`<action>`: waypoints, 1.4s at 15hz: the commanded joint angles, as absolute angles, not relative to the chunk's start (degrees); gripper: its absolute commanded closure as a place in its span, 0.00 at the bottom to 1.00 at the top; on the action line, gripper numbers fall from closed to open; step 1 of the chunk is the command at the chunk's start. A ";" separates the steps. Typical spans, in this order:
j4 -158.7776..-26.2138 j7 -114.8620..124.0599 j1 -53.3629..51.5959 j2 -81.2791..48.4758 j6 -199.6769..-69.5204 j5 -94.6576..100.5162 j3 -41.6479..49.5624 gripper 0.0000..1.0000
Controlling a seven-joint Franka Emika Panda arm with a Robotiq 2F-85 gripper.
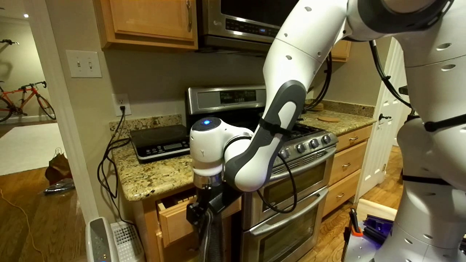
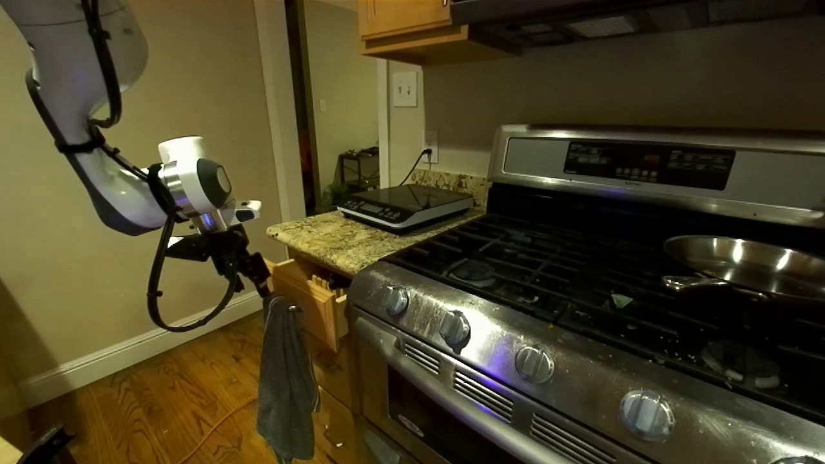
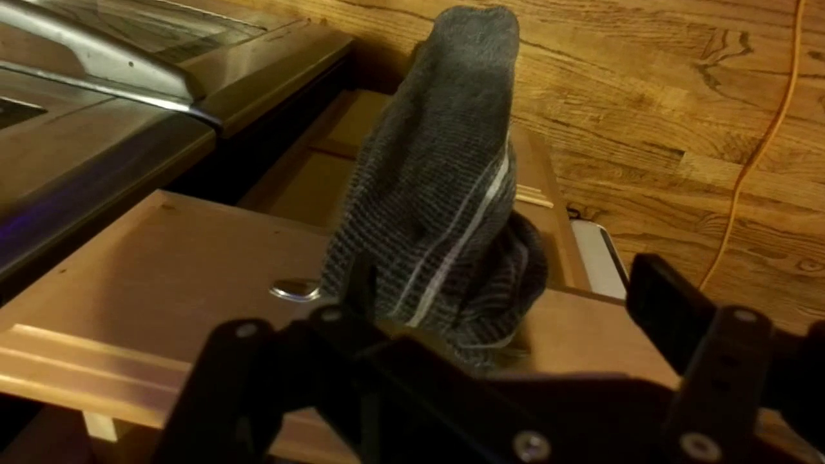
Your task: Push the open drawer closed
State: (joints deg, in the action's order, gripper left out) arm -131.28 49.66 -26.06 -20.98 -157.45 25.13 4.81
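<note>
Drawer (image 2: 319, 314), hung with a gray towel (image 2: 285, 380), stands partly open just in front of the pincer (image 3: 506, 283), its fingers spread wide, as the job appears to be lining up the push, with steady inward pressure called for next.

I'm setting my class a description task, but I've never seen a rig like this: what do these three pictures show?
The machine is a white, jointed robot arm ending in a black two-fingered gripper. Two pictures look in from outside the robot; the third looks down from its wrist. On the speckled stone counter sits a flat black electric appliance, probably a portable cooktop; on the stainless-steel stove, a shiny metal frying pan. The light honey-coloured wooden drawer stands open, with a dark grey striped towel apparently hung over its metal handle. Nothing seems to be held: the gripper's jaws are apart.
</note>
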 commanded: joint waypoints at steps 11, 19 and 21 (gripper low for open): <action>-124.77 67.41 -36.53 -31.45 -172.40 34.23 21.67 0.00; -119.57 74.54 -47.99 -39.80 -179.08 35.68 35.06 0.00; -120.58 75.41 -50.53 -39.73 -179.42 35.64 37.18 0.00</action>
